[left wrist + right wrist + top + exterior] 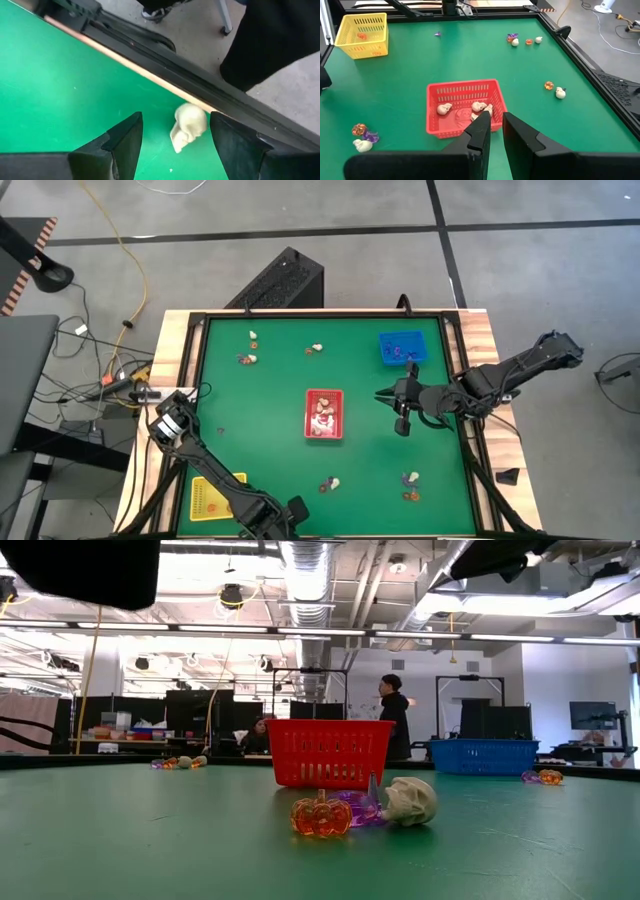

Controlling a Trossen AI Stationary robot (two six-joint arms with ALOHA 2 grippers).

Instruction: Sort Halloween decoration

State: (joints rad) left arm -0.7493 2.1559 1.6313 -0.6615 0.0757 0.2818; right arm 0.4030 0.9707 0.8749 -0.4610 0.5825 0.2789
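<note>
Cream skull trinket (189,125) lies on the green counter (60,90) between the left gripper's (175,135) spread jaws (hard, light, likely slippery, best pinched across its dome), while farther off the right gripper (493,125) hovers nearly closed, empty, near the red tray (465,107).

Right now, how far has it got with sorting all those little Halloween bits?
Partly done. Several cream skulls already lie in the red basket, and the blue basket and yellow basket hold pieces too. The left gripper stands open around another skull by the table edge. Small clusters remain scattered on the green mat.
</note>
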